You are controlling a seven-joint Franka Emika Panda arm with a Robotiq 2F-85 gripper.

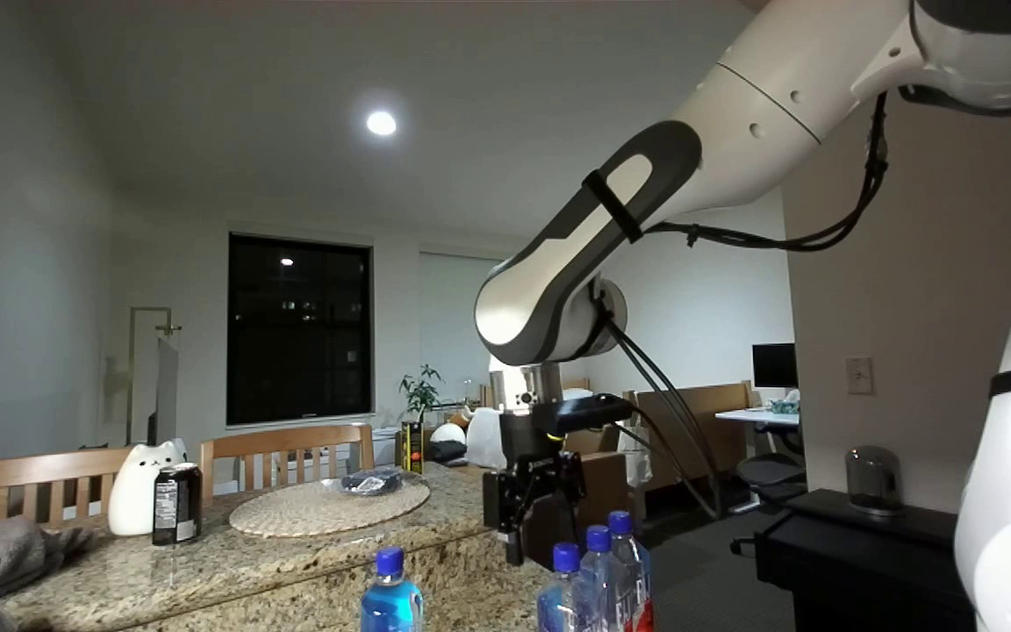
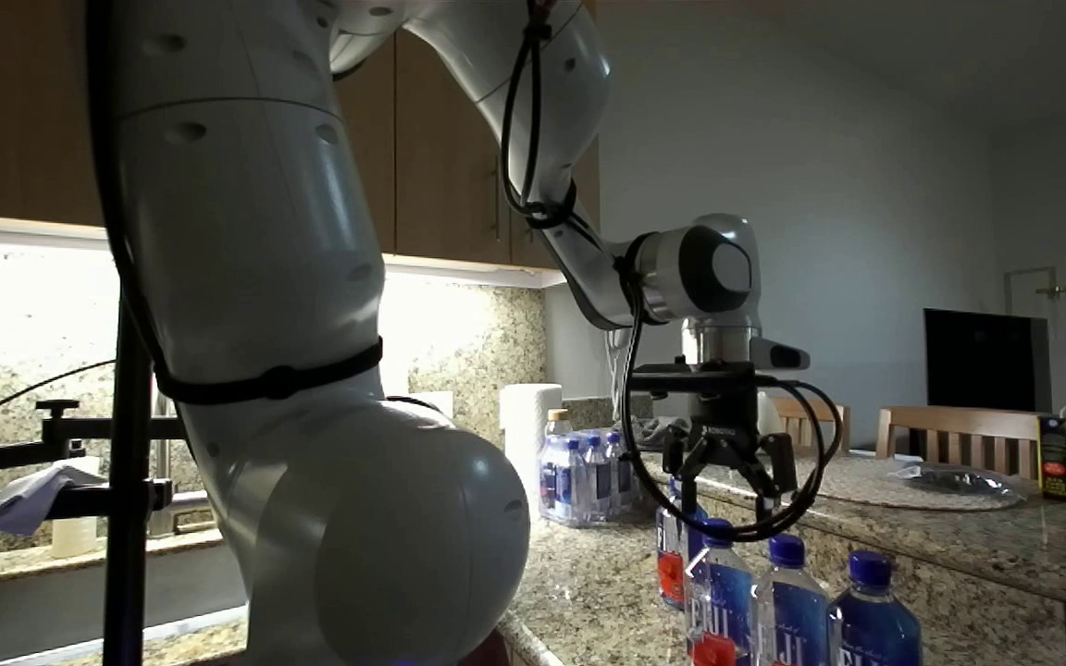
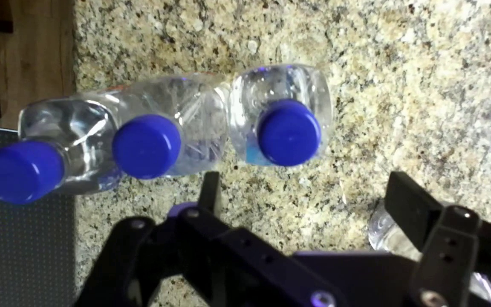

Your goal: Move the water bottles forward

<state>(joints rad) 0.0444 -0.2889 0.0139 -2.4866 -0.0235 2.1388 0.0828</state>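
Gripper (image 3: 303, 182) spread wide, nothing in its grasp. Three bottles (image 3: 194, 123) upright in a tight row on the counter (image 3: 377, 85), near the gripper; fourth bottle (image 1: 391, 606) stands apart. Risk: a low sideways move could clip one, tight spacing tips the rest, and the end one, seemingly near the counter's edge, might fall.

Bottles (image 3: 186, 128) on counter (image 3: 420, 85), hand (image 3: 305, 185) above it
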